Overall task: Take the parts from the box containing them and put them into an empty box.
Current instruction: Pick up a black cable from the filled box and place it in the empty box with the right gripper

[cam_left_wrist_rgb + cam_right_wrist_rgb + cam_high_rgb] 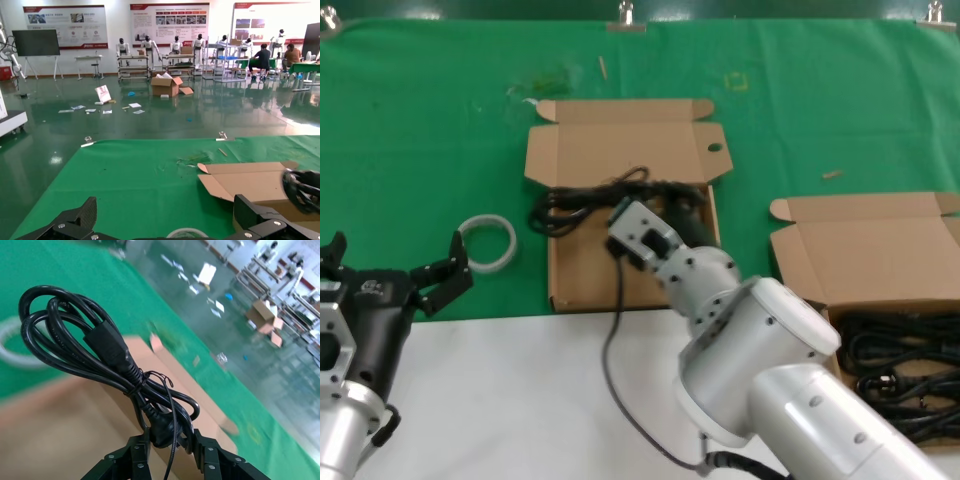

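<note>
Right wrist view: a coiled black power cord [107, 357] is clamped at its plug end between the right gripper [170, 442] fingers [137, 450]. It is held over the holed box [620, 190] at frame centre. The left gripper [395, 280] fingers are spread, holding nothing, at lower left.

Green-covered table [420, 130], two cardboard boxes [582, 268] [865, 255]; tape ring [486, 243]

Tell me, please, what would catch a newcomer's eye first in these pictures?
Most striking is the coiled black power cord clamped in the right end effector above the box with the round hole in its lid wing. More cords fill the box on the robot's right, while the left end effector waits open near the tape ring.
</note>
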